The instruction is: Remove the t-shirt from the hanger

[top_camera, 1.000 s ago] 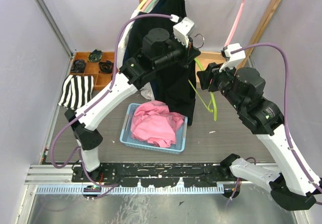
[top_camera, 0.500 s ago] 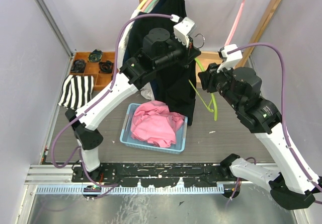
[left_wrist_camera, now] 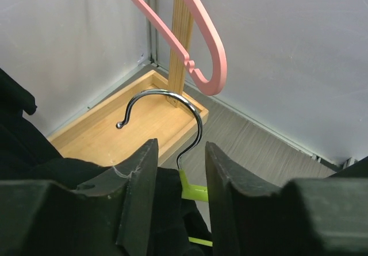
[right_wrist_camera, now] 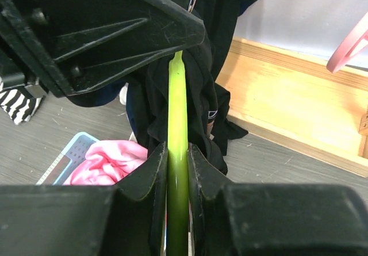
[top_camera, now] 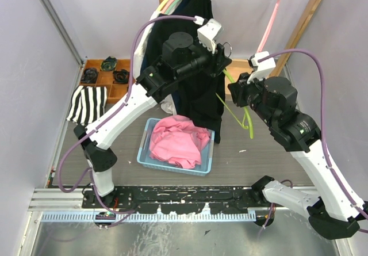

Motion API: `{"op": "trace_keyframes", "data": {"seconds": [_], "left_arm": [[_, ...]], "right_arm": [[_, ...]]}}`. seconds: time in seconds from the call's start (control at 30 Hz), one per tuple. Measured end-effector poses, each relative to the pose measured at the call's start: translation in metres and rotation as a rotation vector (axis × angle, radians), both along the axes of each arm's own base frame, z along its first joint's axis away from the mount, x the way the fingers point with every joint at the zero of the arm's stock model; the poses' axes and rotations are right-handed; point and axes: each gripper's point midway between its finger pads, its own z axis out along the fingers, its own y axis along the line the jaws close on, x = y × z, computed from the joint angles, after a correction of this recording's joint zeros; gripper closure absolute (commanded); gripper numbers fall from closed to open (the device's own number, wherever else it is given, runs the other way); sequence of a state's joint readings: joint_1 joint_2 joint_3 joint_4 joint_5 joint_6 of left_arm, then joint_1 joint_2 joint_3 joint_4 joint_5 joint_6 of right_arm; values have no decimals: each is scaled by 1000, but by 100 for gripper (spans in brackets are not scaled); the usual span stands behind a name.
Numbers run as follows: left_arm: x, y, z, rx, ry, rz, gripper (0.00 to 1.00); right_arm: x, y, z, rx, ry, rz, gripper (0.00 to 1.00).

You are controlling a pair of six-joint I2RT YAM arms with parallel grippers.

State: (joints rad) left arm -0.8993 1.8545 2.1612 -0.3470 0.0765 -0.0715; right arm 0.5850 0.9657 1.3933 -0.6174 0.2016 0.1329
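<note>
Shirt (top_camera: 204, 103), at 12 o'clock of bin (top_camera: 172, 168), hangs on hanger (right_wrist_camera: 177, 89) whose arm right jaws clamp; left jaws flank hook (left_wrist_camera: 163, 92), bite on cloth unclear: collar may snag there, or loose cloth slip and miss bin.

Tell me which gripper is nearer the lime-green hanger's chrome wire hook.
Left. The left gripper straddles the chrome hook; the right gripper clamps the lime-green hanger bar lower down.
</note>
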Motion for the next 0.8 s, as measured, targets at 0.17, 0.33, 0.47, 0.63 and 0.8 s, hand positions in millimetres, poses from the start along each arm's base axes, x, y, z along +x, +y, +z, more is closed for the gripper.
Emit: {"op": "trace_keyframes", "data": {"seconds": [0.17,0.33,0.47,0.63,0.8], "left_arm": [[-3,7,-1,2,-5,10,48],[-12,23,-1,0,-15,24,46],[-22,37,1,-16,-29,27,43],[-24,40,-10,-15,-28,31,41],[-14,30,-39,27,0,41,40]], "right_arm": [[2,-4,-3,-14,5,-21,99],[3,-7,-3,-22,1,-37,99],[4,-8,-2,-32,-5,-40,99],[3,-10,1,-34,-18,-41,99],[-2,-12,7,-24,-39,-38,99]]}}
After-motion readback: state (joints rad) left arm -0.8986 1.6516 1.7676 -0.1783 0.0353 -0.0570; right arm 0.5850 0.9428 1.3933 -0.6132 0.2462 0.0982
